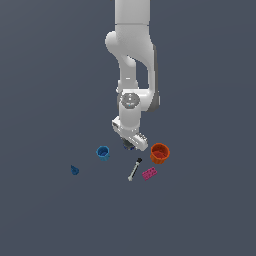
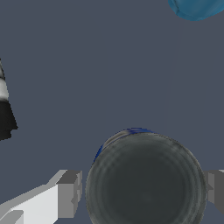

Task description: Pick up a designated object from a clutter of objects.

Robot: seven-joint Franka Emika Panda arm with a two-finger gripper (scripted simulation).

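Your claw (image 2: pixel 142 190) sits wide around the can (image 2: pixel 146 179), a short round tin with a ringed dark grey top and blue side.

The whole setting is one flat, plain floor (image 1: pixel 45 220) of dark slate grey with a bluish cast. It fills the exterior view from edge to edge, near and far, left and right alike. It carries no pattern, seam, line or texture. No wall, window, furniture or horizon can be made out anywhere. The light is soft and even, and the grey looks the same tone across the surface, with only very faint shading. In the wrist view the same bare grey surface (image 2: pixel 87 65) shows, smooth and matt, with no gloss or reflection.
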